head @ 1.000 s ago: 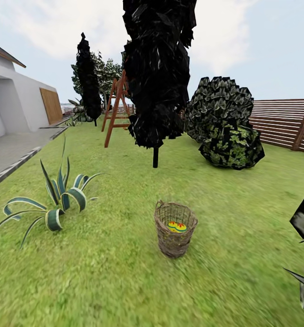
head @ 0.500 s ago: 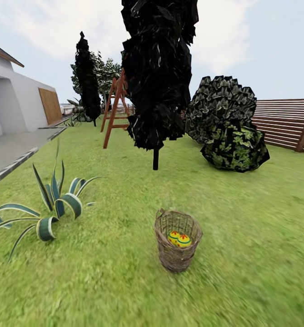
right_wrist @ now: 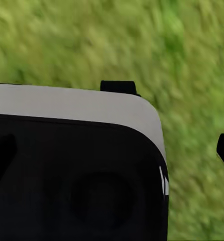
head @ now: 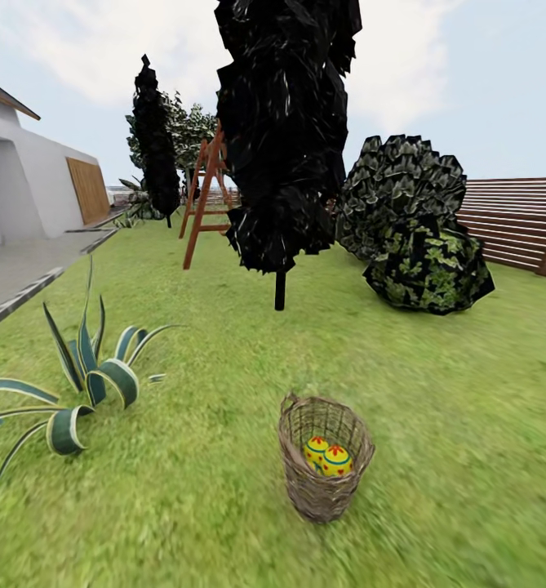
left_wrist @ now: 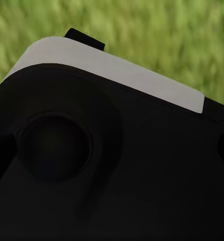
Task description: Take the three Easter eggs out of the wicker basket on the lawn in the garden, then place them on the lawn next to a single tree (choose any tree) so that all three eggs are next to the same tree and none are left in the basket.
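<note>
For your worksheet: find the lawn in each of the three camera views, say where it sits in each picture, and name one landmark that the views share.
Head view: the lawn covers the lower half, under the wicker basket and running back to the fence.
Left wrist view: blurred grass forms a band along the upper edge, beyond the dark robot body.
Right wrist view: grass covers the upper part and runs down the right side.
Shared landmark: the green grass itself.

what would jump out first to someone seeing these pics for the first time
The tall black cypress-like tree looms at the centre of the head view, standing on the lawn with a dark leafy bush to its right. In front of it, low in the picture, the wicker basket stands upright on the grass with bright yellow Easter eggs showing inside. A spiky striped agave plant spreads at the left.
</note>
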